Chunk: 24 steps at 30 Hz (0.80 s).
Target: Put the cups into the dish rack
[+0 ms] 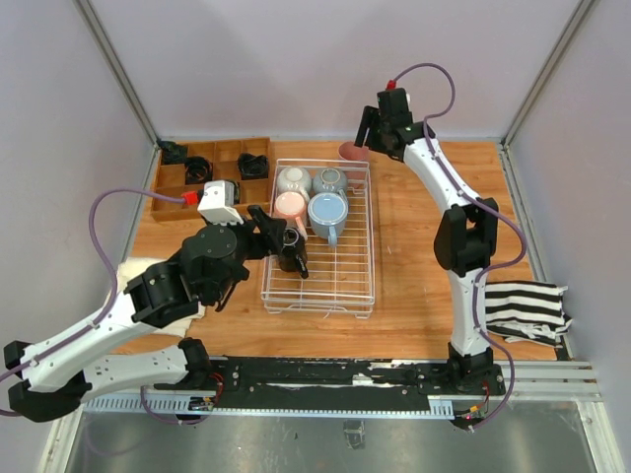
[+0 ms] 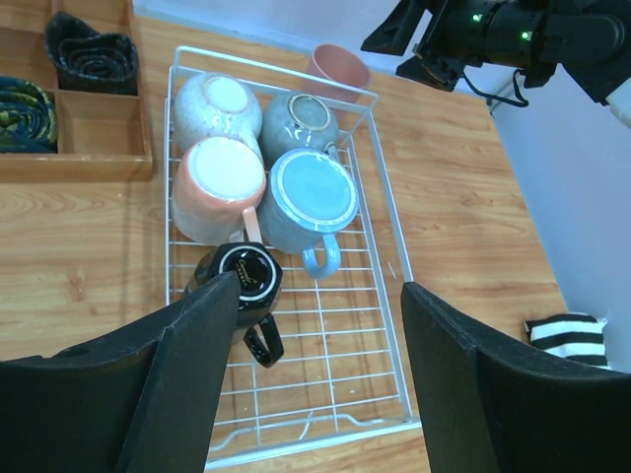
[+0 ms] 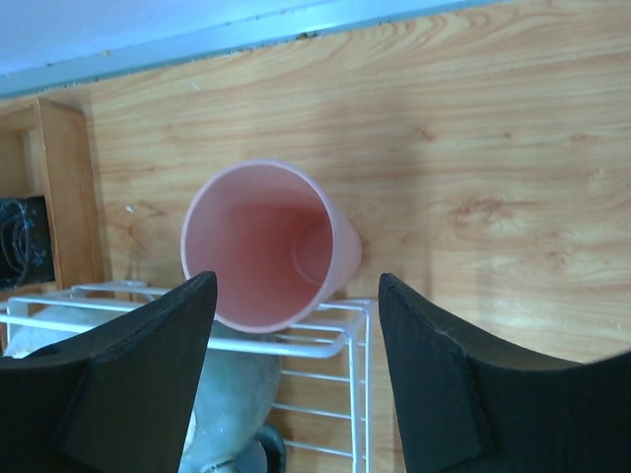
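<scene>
The white wire dish rack (image 1: 340, 281) sits mid-table. Upside down in its far half are a white mug (image 2: 217, 106), a grey-green mug (image 2: 301, 123), a pale pink mug (image 2: 219, 187) and a light blue mug (image 2: 311, 197). A black mug (image 2: 246, 276) lies in the rack beside my left gripper (image 2: 318, 288); the jaws stand open and hold nothing. The pink tumbler (image 3: 266, 256) stands upright on the table just past the rack's far right corner (image 3: 325, 340). My right gripper (image 3: 296, 281) hovers over it, open, with a finger on either side of its rim.
A brown wooden compartment tray (image 1: 212, 172) with small black coiled objects stands left of the rack. A striped cloth (image 1: 527, 310) lies at the near right, and a pale cloth (image 1: 133, 271) under my left arm. Walls close off the back and sides.
</scene>
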Available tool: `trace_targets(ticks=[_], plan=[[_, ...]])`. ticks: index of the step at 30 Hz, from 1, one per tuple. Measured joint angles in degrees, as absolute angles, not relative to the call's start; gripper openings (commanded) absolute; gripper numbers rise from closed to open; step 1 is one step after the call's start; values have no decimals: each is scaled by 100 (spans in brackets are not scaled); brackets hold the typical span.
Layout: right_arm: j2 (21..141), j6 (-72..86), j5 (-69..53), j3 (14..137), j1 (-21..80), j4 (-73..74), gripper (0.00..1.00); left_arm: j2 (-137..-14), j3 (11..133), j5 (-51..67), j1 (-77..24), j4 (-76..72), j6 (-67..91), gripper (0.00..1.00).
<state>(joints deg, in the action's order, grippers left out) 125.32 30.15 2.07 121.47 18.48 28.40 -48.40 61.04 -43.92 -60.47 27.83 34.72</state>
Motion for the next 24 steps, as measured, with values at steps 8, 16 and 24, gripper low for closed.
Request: trace_targets(ticks=[8,16,24], plan=[[12870,3026,401,12628,1885,2910,55,-4866,6104,-4552,-6047,2749,3358,73],[12967,3070,397,12564,1887,3017,51,-5162,6112,-4556,-6045,2753,3350,73],[13111,3162,329,12451,1885,2939,36,-5183,6130,-4508,-5942,2753,3363,73]])
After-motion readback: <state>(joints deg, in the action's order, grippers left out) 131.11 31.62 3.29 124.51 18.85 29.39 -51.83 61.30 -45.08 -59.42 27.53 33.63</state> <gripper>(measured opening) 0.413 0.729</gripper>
